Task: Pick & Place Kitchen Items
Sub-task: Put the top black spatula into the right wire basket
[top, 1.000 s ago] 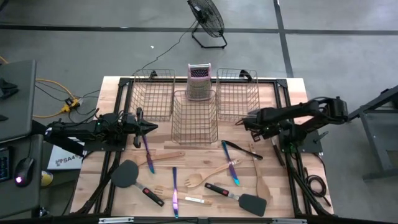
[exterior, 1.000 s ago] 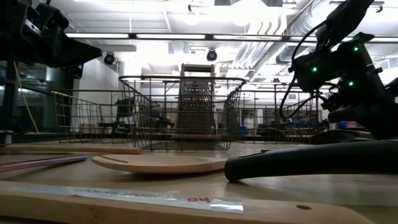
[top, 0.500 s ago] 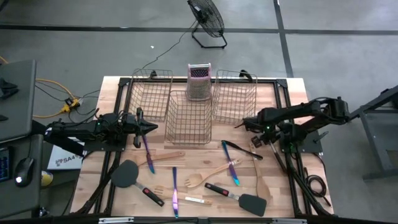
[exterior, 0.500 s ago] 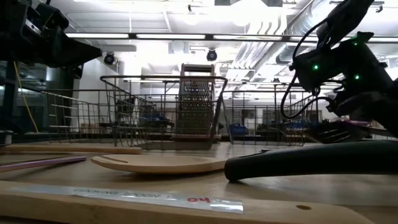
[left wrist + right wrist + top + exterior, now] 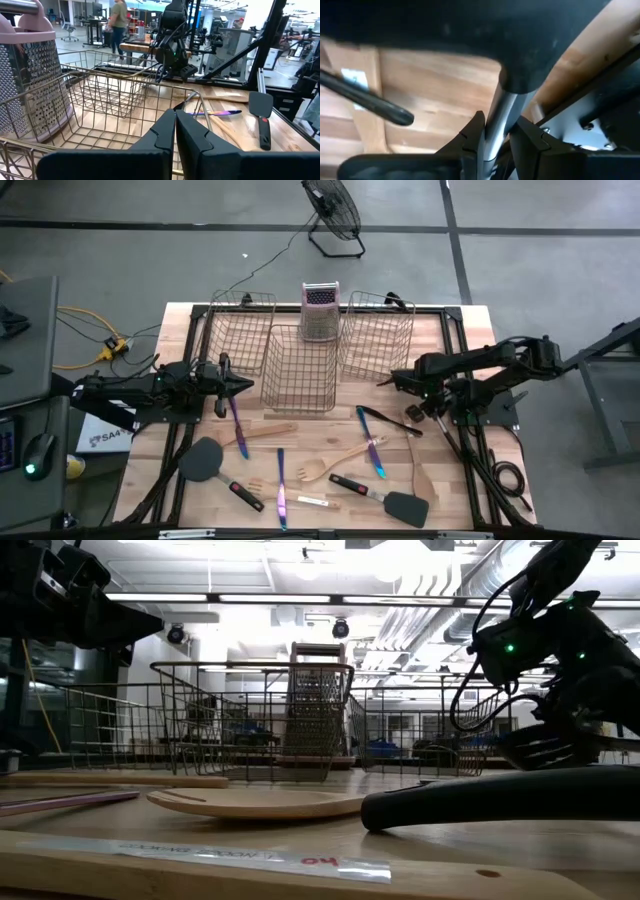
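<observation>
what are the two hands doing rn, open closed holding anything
Left hand: closed, holding nothing, beside the wire baskets.
Right hand: closed on a black utensil by its metal shaft, right side of the table.

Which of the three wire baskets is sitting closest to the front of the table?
The middle basket. It sits forward of the left basket and right basket, which stay back beside the grater.

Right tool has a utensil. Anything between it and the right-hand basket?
Nothing visible. Right tool, shut on the dark-headed utensil, sits just beside the right basket; only bare table between. Left tool waits, shut, left of the middle basket.
</observation>
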